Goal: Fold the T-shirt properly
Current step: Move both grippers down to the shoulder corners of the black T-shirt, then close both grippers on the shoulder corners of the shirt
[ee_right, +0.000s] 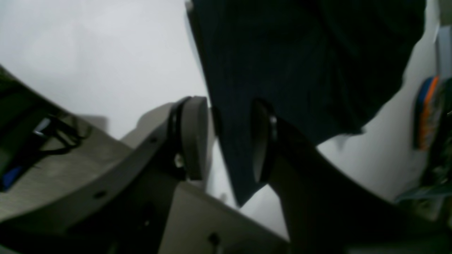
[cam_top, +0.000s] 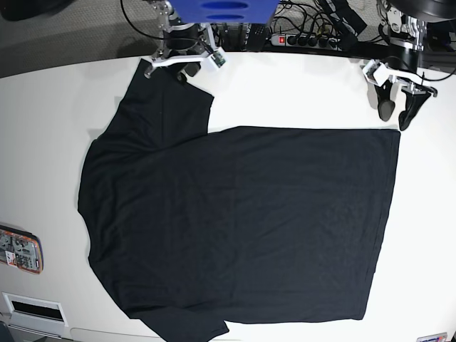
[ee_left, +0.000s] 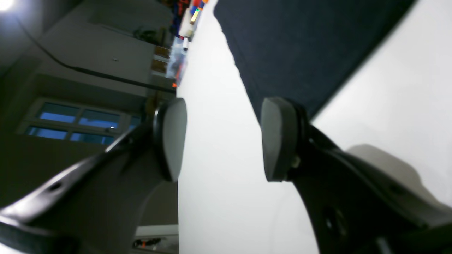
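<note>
Plain black soft cloth T-shirt (cam_top: 235,221) lies flat, unfolded; right gripper (ee_right: 229,141) hovers empty over its sleeve, left gripper (ee_left: 222,141) gapes empty.

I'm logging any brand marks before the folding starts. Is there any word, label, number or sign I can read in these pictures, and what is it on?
None can be read.
T-shirt: plain black, no print or label showing.
Small orange-edged card at the table edge: it has markings, too small to read.
Power strip behind the table: no readable text.
Colourful items in the left wrist view: blurred.
</note>
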You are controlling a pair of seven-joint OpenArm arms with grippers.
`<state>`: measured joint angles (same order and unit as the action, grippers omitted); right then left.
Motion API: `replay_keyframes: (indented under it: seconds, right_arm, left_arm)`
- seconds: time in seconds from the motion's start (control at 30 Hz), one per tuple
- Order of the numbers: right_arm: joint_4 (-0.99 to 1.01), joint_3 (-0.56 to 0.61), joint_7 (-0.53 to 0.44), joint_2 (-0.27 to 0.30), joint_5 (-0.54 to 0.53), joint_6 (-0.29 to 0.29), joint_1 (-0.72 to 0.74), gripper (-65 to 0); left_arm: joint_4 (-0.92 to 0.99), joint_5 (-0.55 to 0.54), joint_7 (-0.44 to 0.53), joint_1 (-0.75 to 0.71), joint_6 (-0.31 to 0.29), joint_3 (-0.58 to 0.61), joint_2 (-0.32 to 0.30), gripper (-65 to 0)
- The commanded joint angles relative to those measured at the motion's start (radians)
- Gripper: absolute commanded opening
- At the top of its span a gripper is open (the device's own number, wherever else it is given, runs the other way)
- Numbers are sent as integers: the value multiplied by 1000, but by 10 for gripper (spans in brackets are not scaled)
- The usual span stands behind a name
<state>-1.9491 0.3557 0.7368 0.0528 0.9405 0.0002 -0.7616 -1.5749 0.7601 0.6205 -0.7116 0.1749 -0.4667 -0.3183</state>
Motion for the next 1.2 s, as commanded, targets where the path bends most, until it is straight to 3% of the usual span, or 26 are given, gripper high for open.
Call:
replay_keyframes:
  seconds: [0.0, 0.17, 0.4, 0.53, 0.7, 0.87, 1.17]
  right_arm:
    - [-13, 15, -46, -14, -51, 2, -9, -454]
    - [-11, 15, -46, -11, -125, 2, -9, -454]
    - [-5, 13, -44, 42, -268, -1, 12, -454]
    - [9, 13, -43, 42, -263, -1, 54, -453]
    - [10, 19, 50, 43, -242, 1, 75, -449]
    - [18, 21, 102, 98, -249, 1, 136, -449]
    - [76, 19, 114, 108, -249, 2, 161, -449]
  left_arm:
    - [-14, -14, 14, -6, 18, -4, -8, -341]
    - [-14, -12, 14, 7, 18, -5, 15, -341]
    - [-14, -12, 12, 14, 18, -4, 25, -341]
    - [-14, -12, 12, 14, 18, -5, 37, -338]
    - [-14, -12, 12, 14, 18, -5, 38, -336]
    - [-14, -12, 12, 14, 18, -5, 38, -336]
    - [-14, -11, 12, 14, 18, -7, 38, -336]
